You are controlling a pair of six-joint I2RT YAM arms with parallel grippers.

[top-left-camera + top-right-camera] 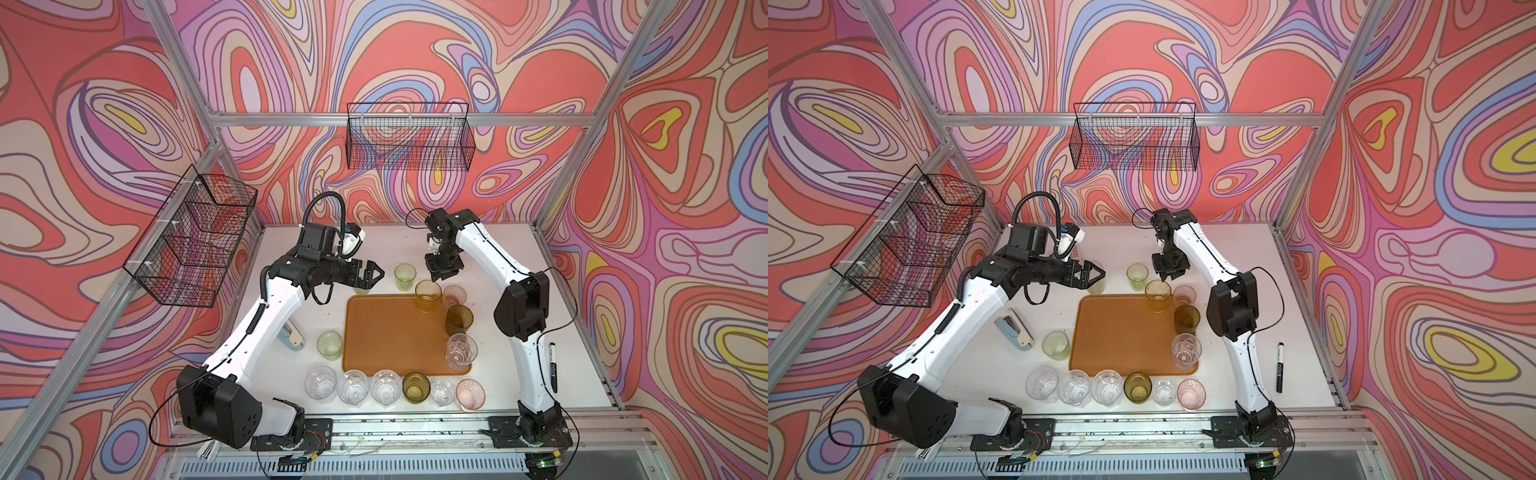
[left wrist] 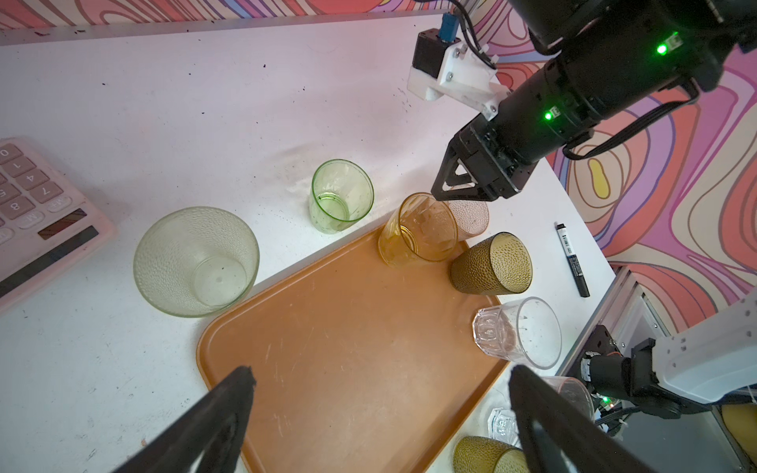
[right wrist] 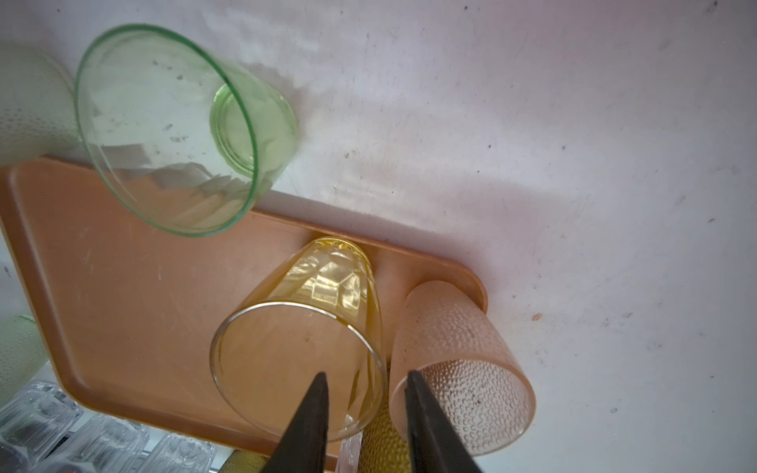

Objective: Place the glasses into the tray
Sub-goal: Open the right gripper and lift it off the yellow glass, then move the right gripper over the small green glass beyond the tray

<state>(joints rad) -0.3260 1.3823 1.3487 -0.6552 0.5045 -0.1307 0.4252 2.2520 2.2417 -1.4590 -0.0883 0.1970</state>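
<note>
Blocking its rim, right pincer [image 3: 364,379] perhaps straddles amber glass [image 3: 311,327].

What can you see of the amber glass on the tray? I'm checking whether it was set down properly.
The amber glass is a see-through, yellow-amber tumbler with a faceted wall, wider at its rim than its base. It stands upright, mouth up and empty, on the tray at its far edge near the far right corner. The right gripper hangs just above its rim, jaws parted around the rim wall without clamping it. A pink dimpled glass stands close beside it.
</note>
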